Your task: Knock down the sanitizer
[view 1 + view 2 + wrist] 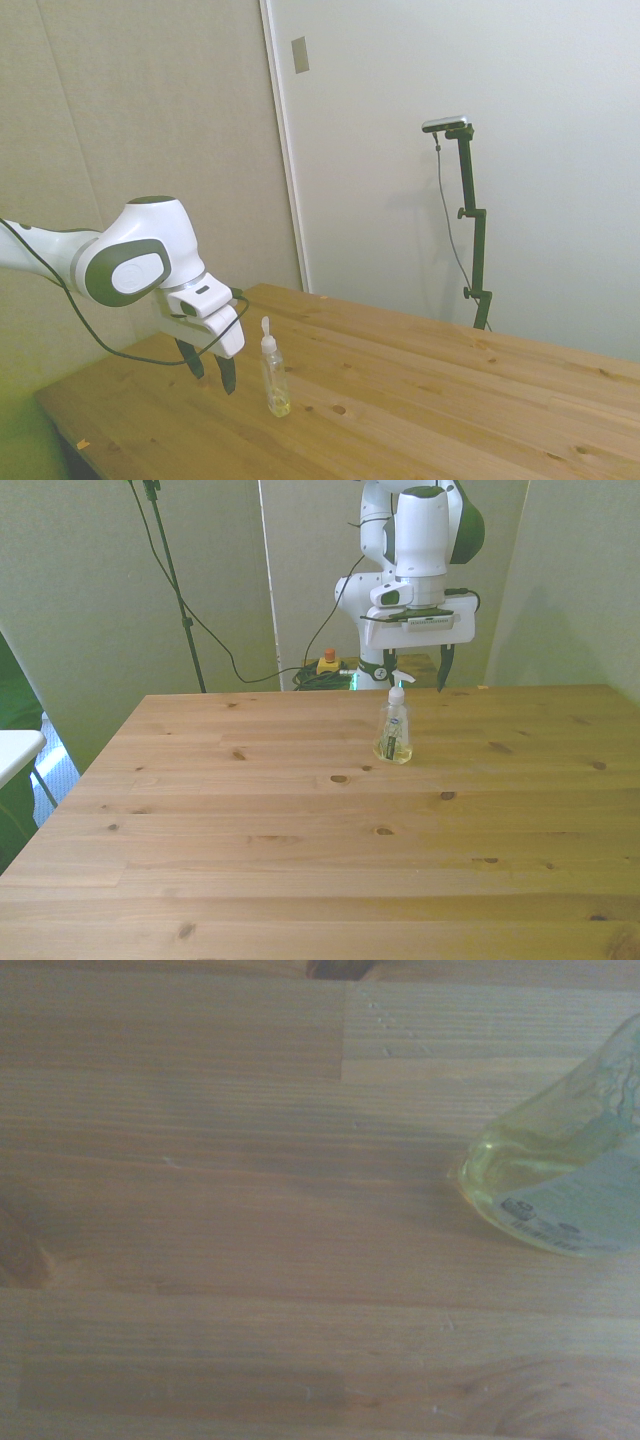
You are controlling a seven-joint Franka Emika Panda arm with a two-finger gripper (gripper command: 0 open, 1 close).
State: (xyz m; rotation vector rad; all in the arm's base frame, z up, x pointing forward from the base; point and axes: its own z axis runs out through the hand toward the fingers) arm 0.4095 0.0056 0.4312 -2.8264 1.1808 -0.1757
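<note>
Side view, bottle: the small slim clear plastic sanitizer bottle with a white pump nozzle and yellowish liquid at its base stands upright on the light wooden plank table, towards the end of the surface where the arm comes in.
Side view, claw: the white arm's two-finger gripper with dark fingers hangs just beside the bottle, on the arm's side of it, tips pointing down and held above the wood; the fingers are spread with a small gap showing between them, holding nothing.
Front view, bottle: the sanitizer bottle is upright near the table's far edge, right of the middle of that edge, a pale label on its face.
Front view, claw: the gripper sits behind the bottle over the far edge, one dark finger to each side of the pump top, apart from it.
Wrist view: the bottle's base, blurred, with yellow liquid and a pale label, rests on the planks.
</note>
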